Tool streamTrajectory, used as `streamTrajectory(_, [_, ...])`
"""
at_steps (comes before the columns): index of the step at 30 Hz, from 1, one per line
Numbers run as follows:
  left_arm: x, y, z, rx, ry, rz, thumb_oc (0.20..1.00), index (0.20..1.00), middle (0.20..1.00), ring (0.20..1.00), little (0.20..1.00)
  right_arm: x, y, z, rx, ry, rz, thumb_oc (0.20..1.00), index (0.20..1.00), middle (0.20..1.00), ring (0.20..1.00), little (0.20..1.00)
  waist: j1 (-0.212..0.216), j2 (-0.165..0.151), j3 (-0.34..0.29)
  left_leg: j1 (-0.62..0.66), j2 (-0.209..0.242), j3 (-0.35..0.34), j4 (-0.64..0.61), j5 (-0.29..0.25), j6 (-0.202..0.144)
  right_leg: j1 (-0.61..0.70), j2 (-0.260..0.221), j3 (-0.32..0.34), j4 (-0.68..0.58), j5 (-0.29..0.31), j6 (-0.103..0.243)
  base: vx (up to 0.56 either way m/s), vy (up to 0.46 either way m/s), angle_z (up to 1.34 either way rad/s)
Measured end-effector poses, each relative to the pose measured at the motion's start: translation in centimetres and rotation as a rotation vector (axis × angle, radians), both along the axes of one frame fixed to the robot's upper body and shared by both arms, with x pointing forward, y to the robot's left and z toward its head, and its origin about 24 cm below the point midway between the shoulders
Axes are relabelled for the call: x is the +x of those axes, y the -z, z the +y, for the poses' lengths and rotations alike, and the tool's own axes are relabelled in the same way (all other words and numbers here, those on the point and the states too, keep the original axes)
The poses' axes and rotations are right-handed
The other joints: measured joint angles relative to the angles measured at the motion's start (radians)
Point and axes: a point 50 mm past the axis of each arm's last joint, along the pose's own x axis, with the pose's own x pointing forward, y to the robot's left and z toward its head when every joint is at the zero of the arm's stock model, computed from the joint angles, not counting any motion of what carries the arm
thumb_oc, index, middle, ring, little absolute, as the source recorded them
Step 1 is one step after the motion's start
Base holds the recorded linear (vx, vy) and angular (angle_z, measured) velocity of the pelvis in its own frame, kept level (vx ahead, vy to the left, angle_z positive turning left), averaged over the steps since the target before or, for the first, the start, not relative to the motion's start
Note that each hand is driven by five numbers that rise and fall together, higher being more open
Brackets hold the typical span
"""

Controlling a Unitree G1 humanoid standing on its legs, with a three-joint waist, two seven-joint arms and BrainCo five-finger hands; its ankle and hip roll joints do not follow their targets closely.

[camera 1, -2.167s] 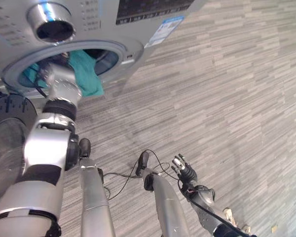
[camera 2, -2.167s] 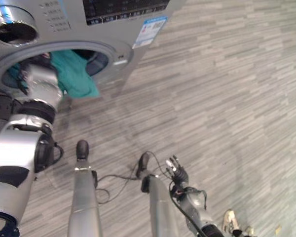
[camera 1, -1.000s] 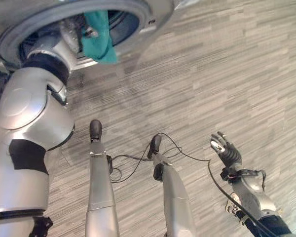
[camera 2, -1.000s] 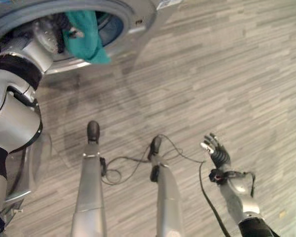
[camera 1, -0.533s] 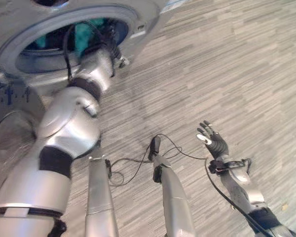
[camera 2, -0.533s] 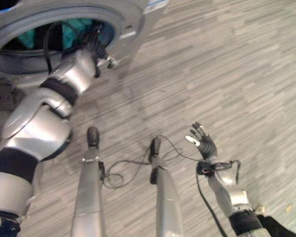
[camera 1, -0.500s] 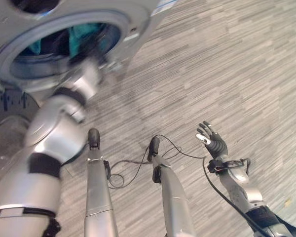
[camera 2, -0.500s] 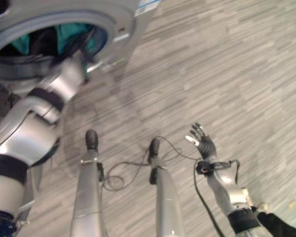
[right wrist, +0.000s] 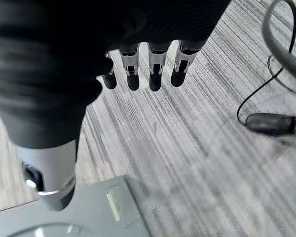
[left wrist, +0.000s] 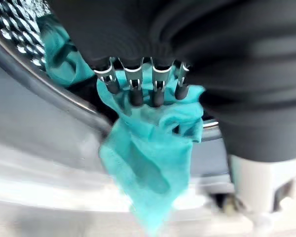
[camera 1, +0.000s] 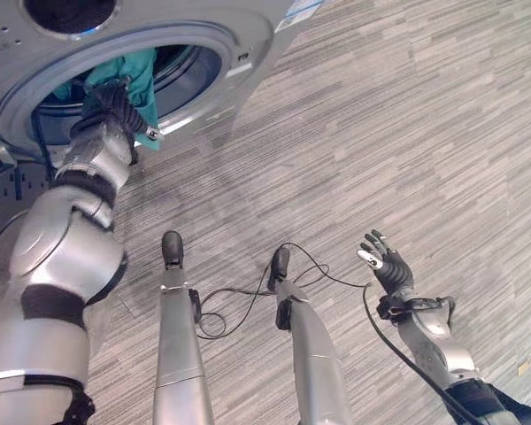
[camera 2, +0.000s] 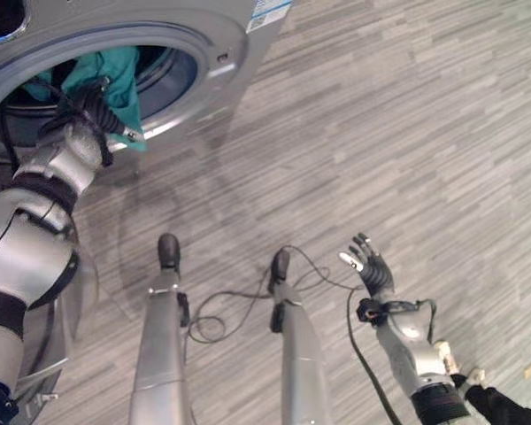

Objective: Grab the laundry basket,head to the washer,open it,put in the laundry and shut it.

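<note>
Hanging teal cloth [left wrist: 153, 148] under left hand [camera 1: 115, 102] fingers [left wrist: 135, 91]

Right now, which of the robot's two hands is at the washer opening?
The left hand, up at the washer opening with its fingers against the teal cloth hanging over the rim. The right hand hangs open above the floor.

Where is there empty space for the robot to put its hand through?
Bare floor stretches from the washer out to the right hand, which hangs open over it. The washer's round opening is crowded: the left hand is there, with the teal cloth draped over the rim.
</note>
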Motion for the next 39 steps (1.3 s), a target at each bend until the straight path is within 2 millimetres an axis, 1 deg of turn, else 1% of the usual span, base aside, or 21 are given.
streamTrajectory(1, [0.0, 0.8, -0.7, -0.035, 0.029, -0.019, 1.000, 1.000, 1.000, 1.000, 1.000, -0.1, 0.0, 0.2, 0.013, -0.002, -0.001, 1.000, 1.000, 1.000, 1.000, 1.000, 0.004, 0.000, 0.000, 0.000, 0.002, 0.001, -0.001, 0.000, 0.000, 0.000, 0.000, 0.000, 0.001, 0.000, 0.000, -0.04, 0.018, 0.04])
streamTrajectory(2, [-0.5, 3.6, -3.1, -0.202, 0.113, -0.071, 1.000, 1.000, 1.000, 1.000, 1.000, -0.5, 0.3, 0.3, 0.023, 0.005, -0.001, 1.000, 1.000, 1.000, 1.000, 1.000, 0.029, 0.002, 0.001, 0.007, 0.000, 0.004, -0.001, 0.000, 0.000, 0.003, -0.003, 0.001, 0.006, -0.004, 0.000, -0.03, -0.006, 0.03])
streamTrajectory(3, [-0.8, 5.7, -4.3, -0.253, 0.132, -0.047, 1.000, 1.000, 1.000, 1.000, 1.000, -0.5, 0.5, 0.5, 0.021, -0.007, 0.007, 1.000, 1.000, 1.000, 1.000, 1.000, 0.038, 0.002, 0.001, 0.015, -0.002, 0.004, -0.002, -0.001, 0.000, 0.009, -0.004, 0.001, 0.005, -0.007, -0.005, -0.04, -0.026, 0.03])
streamTrajectory(4, [-1.5, 8.9, -6.2, -0.344, 0.153, -0.001, 1.000, 1.000, 1.000, 1.000, 1.000, -0.5, 0.6, 0.8, 0.027, -0.012, 0.011, 1.000, 1.000, 1.000, 1.000, 1.000, 0.048, 0.002, 0.001, 0.024, -0.003, 0.004, -0.001, -0.002, 0.001, 0.018, -0.005, 0.001, 0.008, -0.011, -0.010, -0.02, -0.038, 0.04])
streamTrajectory(5, [-2.4, 11.5, -7.2, -0.371, 0.160, 0.053, 1.000, 1.000, 1.000, 1.000, 1.000, -0.4, 0.6, 0.9, 0.030, -0.012, 0.007, 1.000, 1.000, 1.000, 1.000, 1.000, 0.050, 0.002, 0.001, 0.029, -0.003, 0.004, -0.001, -0.002, 0.001, 0.019, -0.008, 0.001, 0.020, -0.019, -0.016, -0.01, -0.044, 0.05])
streamTrajectory(8, [-3.6, 14.2, -8.2, -0.391, 0.173, 0.123, 1.000, 1.000, 1.000, 1.000, 1.000, 0.1, 0.8, 0.7, 0.008, -0.007, 0.012, 1.000, 1.000, 1.000, 1.000, 1.000, 0.052, -0.001, 0.003, 0.054, -0.005, 0.003, -0.004, -0.003, -0.001, 0.030, -0.019, -0.001, 0.052, -0.039, -0.019, 0.00, -0.013, 0.03])
streamTrajectory(12, [-3.9, 13.7, -8.1, -0.410, 0.196, 0.079, 1.000, 1.000, 1.000, 1.000, 1.000, 0.2, 1.6, 0.6, -0.018, 0.002, 0.040, 1.000, 1.000, 1.000, 1.000, 1.000, 0.055, 0.000, 0.022, 0.127, -0.003, 0.003, -0.036, 0.011, -0.015, 0.075, -0.020, 0.001, 0.070, -0.048, -0.019, -0.02, -0.127, 0.00])
streamTrajectory(13, [-4.2, 12.0, -8.3, -0.448, 0.255, 0.045, 1.000, 1.000, 1.000, 1.000, 1.000, 0.7, 2.9, 0.2, -0.020, 0.026, 0.082, 1.000, 1.000, 1.000, 1.000, 1.000, 0.075, 0.023, 0.032, 0.151, 0.008, 0.004, -0.015, 0.005, -0.011, 0.086, -0.024, -0.057, 0.168, -0.092, -0.074, -0.02, -0.105, 0.00])
streamTrajectory(14, [-4.7, 10.1, -9.8, -0.464, 0.382, -0.014, 1.000, 1.000, 1.000, 1.000, 1.000, 0.9, 4.0, 0.0, -0.001, 0.066, 0.133, 1.000, 1.000, 1.000, 1.000, 1.000, 0.080, 0.014, 0.045, 0.183, 0.003, 0.000, -0.018, 0.002, -0.020, 0.116, -0.030, -0.069, 0.180, -0.119, -0.072, -0.01, -0.116, 0.05])
streamTrajectory(15, [-5.0, 8.2, -10.6, -0.485, 0.481, -0.096, 1.000, 1.000, 1.000, 1.000, 1.000, 0.8, 4.8, -0.2, -0.015, 0.070, 0.180, 1.000, 1.000, 1.000, 1.000, 1.000, 0.123, 0.023, 0.069, 0.244, -0.001, 0.004, -0.040, 0.010, -0.028, 0.162, -0.041, -0.063, 0.177, -0.119, -0.033, -0.04, -0.086, 0.06])
streamTrajectory(16, [-5.9, 7.7, -10.2, -0.616, 0.497, -0.180, 1.000, 1.000, 1.000, 1.000, 1.000, 0.5, 5.6, 1.1, -0.033, -0.007, 0.220, 1.000, 1.000, 1.000, 1.000, 1.000, 0.157, 0.061, 0.113, 0.390, 0.003, 0.016, -0.085, 0.012, -0.032, 0.297, -0.037, -0.061, 0.152, -0.121, -0.031, -0.01, -0.077, -0.01])
streamTrajectory(17, [-7.0, 9.4, -9.2, -0.725, 0.456, -0.175, 1.000, 1.000, 1.000, 1.000, 1.000, 0.0, 6.7, 2.0, -0.028, -0.042, 0.252, 1.000, 1.000, 1.000, 1.000, 1.000, 0.156, 0.071, 0.126, 0.494, 0.002, 0.030, -0.119, 0.012, -0.034, 0.385, -0.038, -0.058, 0.130, -0.125, -0.033, 0.02, -0.049, -0.05])
streamTrajectory(18, [-9.3, 13.9, -8.1, -0.839, 0.356, -0.079, 1.000, 1.000, 1.000, 1.000, 1.000, -2.2, 9.3, 2.5, -0.037, -0.068, 0.358, 1.000, 1.000, 1.000, 1.000, 1.000, 0.166, 0.123, 0.114, 0.643, 0.001, 0.032, -0.183, 0.009, -0.038, 0.528, -0.036, -0.063, 0.076, -0.141, -0.035, 0.05, -0.012, 0.03])
streamTrajectory(19, [-10.3, 15.5, -7.9, -0.854, 0.326, -0.031, 1.000, 1.000, 1.000, 1.000, 1.000, -3.1, 10.0, 2.4, -0.041, -0.076, 0.395, 1.000, 1.000, 1.000, 1.000, 1.000, 0.174, 0.137, 0.102, 0.682, 0.000, 0.031, -0.205, 0.007, -0.040, 0.564, -0.035, -0.065, 0.066, -0.154, -0.037, 0.04, 0.003, 0.09])
streamTrajectory(20, [-12.3, 18.0, -7.4, -0.860, 0.290, 0.062, 1.000, 1.000, 1.000, 1.000, 1.000, -4.5, 10.9, 2.2, -0.042, -0.074, 0.440, 1.000, 1.000, 1.000, 1.000, 1.000, 0.184, 0.168, 0.081, 0.726, 0.004, 0.031, -0.231, 0.005, -0.038, 0.594, -0.034, -0.066, 0.069, -0.168, -0.039, 0.01, 0.005, 0.05])
streamTrajectory(22, [-13.6, 19.9, -6.6, -0.878, 0.234, 0.136, 1.000, 1.000, 1.000, 1.000, 1.000, -4.9, 11.3, 1.9, -0.047, -0.068, 0.462, 1.000, 1.000, 1.000, 1.000, 1.000, 0.187, 0.187, 0.069, 0.723, 0.015, 0.025, -0.258, 0.018, -0.045, 0.572, -0.028, -0.067, 0.087, -0.177, -0.047, 0.00, 0.005, -0.02])
streamTrajectory(24, [-13.7, 20.3, -6.6, -0.893, 0.218, 0.152, 1.000, 1.000, 1.000, 1.000, 1.000, -4.5, 11.1, 1.8, -0.049, -0.066, 0.459, 1.000, 1.000, 1.000, 1.000, 1.000, 0.181, 0.184, 0.070, 0.705, 0.022, 0.021, -0.263, 0.032, -0.054, 0.542, -0.022, -0.069, 0.115, -0.180, -0.058, 0.00, 0.000, 0.00])
streamTrajectory(27, [-13.4, 20.3, -7.2, -0.894, 0.257, 0.179, 1.000, 1.000, 1.000, 1.000, 1.000, -4.1, 10.9, 1.6, -0.050, -0.055, 0.450, 1.000, 1.000, 1.000, 1.000, 1.000, 0.164, 0.149, 0.089, 0.701, 0.031, 0.013, -0.262, 0.039, -0.062, 0.534, -0.012, -0.073, 0.130, -0.186, -0.069, 0.00, 0.004, 0.01])
streamTrajectory(28, [-13.2, 20.1, -7.4, -0.896, 0.269, 0.178, 1.000, 1.000, 1.000, 1.000, 1.000, -4.1, 10.9, 1.3, -0.057, -0.053, 0.451, 1.000, 1.000, 1.000, 1.000, 1.000, 0.163, 0.148, 0.089, 0.700, 0.033, 0.009, -0.262, 0.040, -0.063, 0.535, -0.013, -0.074, 0.129, -0.186, -0.070, 0.00, 0.012, 0.05])
streamTrajectory(33, [-12.6, 19.2, -6.9, -0.896, 0.269, 0.140, 1.000, 1.000, 1.000, 1.000, 1.000, -4.2, 10.8, 1.3, -0.062, -0.056, 0.451, 1.000, 1.000, 1.000, 1.000, 1.000, 0.170, 0.162, 0.096, 0.701, 0.029, 0.003, -0.260, 0.042, -0.067, 0.540, -0.016, -0.083, 0.131, -0.183, -0.065, 0.01, 0.001, 0.05])
streamTrajectory(39, [-13.7, 20.2, -6.2, -0.902, 0.247, 0.178, 1.000, 1.000, 1.000, 1.000, 1.000, -4.1, 10.6, 1.3, -0.061, -0.059, 0.440, 1.000, 1.000, 1.000, 1.000, 1.000, 0.180, 0.187, 0.103, 0.739, 0.028, -0.001, -0.270, 0.043, -0.068, 0.587, -0.017, -0.094, 0.117, -0.186, -0.069, 0.02, -0.010, 0.03])
